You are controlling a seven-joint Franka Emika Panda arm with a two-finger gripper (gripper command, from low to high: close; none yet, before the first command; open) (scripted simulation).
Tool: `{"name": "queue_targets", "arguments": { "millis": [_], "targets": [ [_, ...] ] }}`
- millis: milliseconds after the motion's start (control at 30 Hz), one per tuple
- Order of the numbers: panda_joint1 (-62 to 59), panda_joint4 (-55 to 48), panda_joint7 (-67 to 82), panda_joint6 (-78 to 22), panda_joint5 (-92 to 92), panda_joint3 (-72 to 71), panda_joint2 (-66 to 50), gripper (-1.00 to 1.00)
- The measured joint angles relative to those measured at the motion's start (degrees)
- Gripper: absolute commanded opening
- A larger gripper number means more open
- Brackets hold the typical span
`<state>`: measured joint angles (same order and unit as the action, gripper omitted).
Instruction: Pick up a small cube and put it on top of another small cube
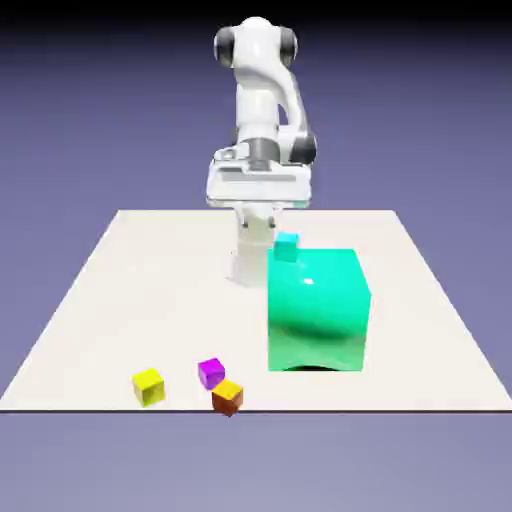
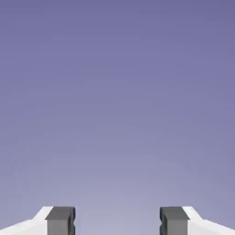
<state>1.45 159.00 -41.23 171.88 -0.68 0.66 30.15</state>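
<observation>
Your desk (image 1: pixel 150 290), exterior view: big glossy teal block (image 1: pixel 316 310) right of centre, toward four o'clock, likely to crowd a low swing to the small cyan-blue cube (image 1: pixel 287 246) at its eleven o'clock, on it or behind it, can't tell. Your fingers (image 2: pixel 60 225) stand wide apart, nothing between them; the small orange-brown cube (image 1: pixel 227 398) lies near the desk's edge, between six and seven o'clock, yellow cube (image 1: pixel 149 387) at its nine, magenta cube (image 1: pixel 211 374) tight at its eleven. Probably light and stiff, maybe slick: pinch mid-height on opposite faces, clear of the magenta.
</observation>
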Motion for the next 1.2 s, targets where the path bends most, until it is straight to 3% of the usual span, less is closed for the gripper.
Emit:
{"name": "queue_targets", "arguments": {
  "millis": [1100,1200],
  "targets": [
    [20.8,-54.7,33.5,-58.2,-18.6,18.1,-68.5,0.0],
    [20.7,-55.1,33.9,-57.2,-19.2,18.6,-71.6,0.0]
  ]
}}
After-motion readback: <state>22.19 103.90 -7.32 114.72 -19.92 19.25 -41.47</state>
